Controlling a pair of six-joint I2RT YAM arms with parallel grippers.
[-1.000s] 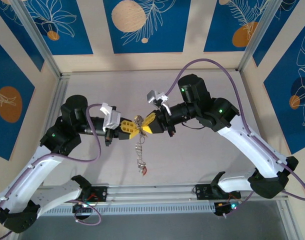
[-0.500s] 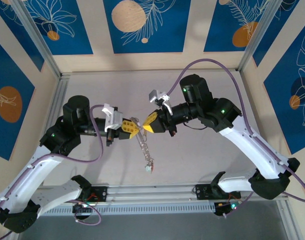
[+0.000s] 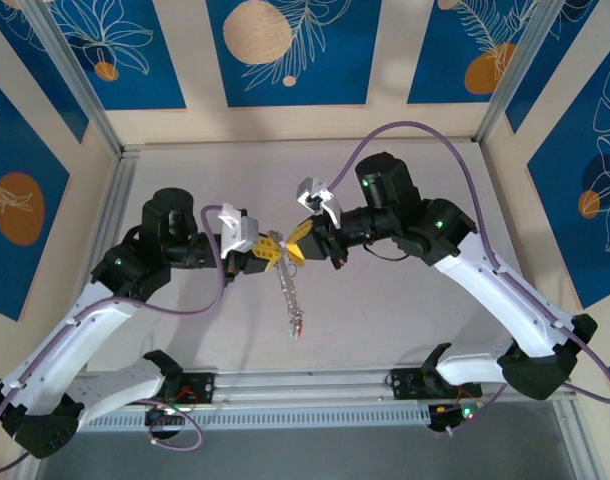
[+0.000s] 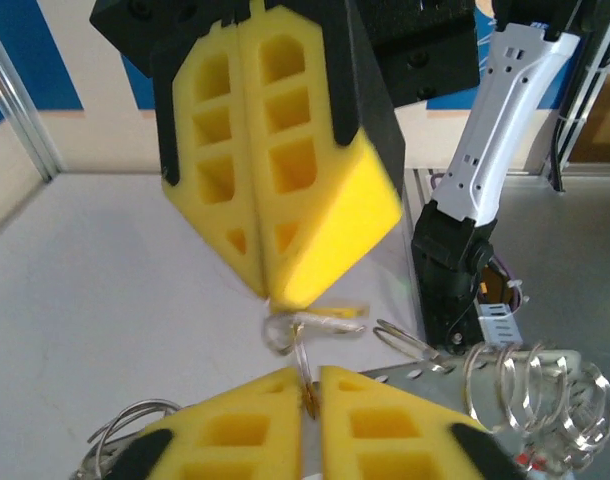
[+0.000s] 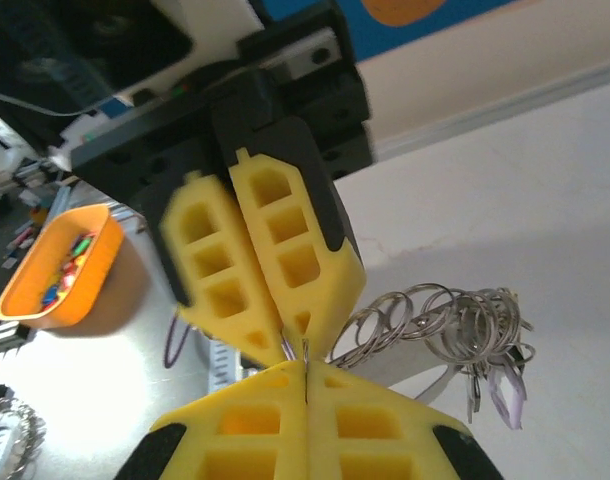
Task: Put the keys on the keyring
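A flat, pale grey matte tabletop (image 3: 405,300) spreads beneath the left gripper (image 3: 273,250) and the right gripper (image 3: 297,248), which meet tip to tip above its middle. On the left gripper's outer side it ends at a silver aluminium frame bar (image 3: 113,215). Nearer than both grippers, a ribbed grey metal mounting rail (image 3: 305,385) lies along its near edge. Below the fingertips a string of small silver metal rings (image 3: 288,295) hangs towards the surface. Its lower end hangs clear of the tabletop.

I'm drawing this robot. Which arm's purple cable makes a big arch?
The right arm's cable: it sweeps a wide arch; the left arm's cable only dips.
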